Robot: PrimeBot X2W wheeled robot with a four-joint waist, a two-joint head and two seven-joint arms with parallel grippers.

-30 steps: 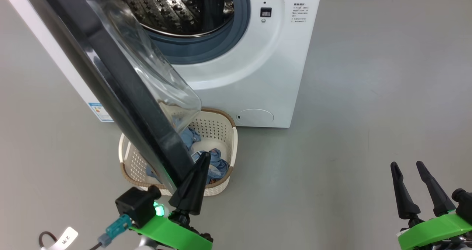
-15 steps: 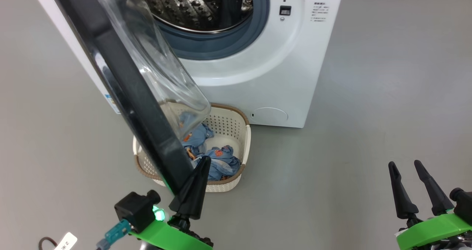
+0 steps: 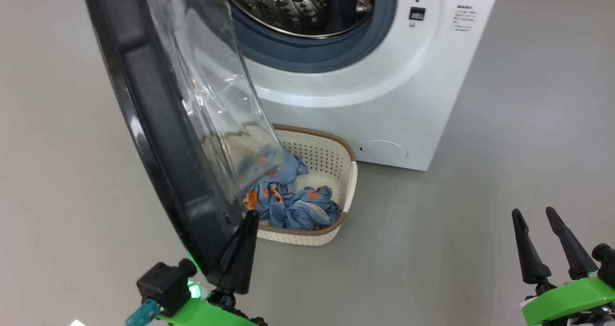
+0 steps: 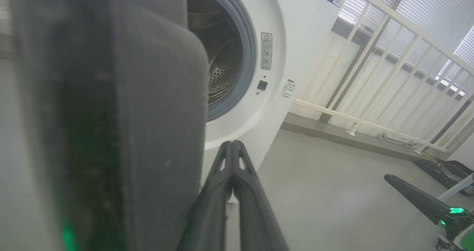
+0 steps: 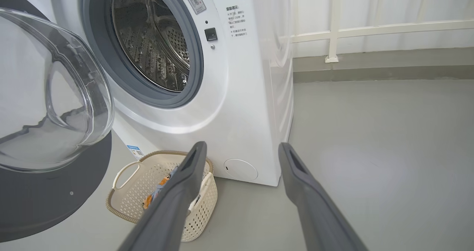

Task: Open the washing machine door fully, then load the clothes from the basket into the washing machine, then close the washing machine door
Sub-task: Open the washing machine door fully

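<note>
Washing machine door (image 3: 158, 138) is held wide open at 10 o'clock. Clothes (image 3: 288, 201) are heaped in basket (image 3: 353, 181), at 6 o'clock of washing machine (image 3: 384, 100). Left pincer (image 3: 252, 214) is pressed together, just beside door's lower edge. Right pincer (image 3: 533, 211) is spread, empty, at 4 o'clock.

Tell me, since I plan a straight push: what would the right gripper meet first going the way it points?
Likely the lower front of the big white boxy washing machine, which the right gripper faces; depth is unclear.
</note>
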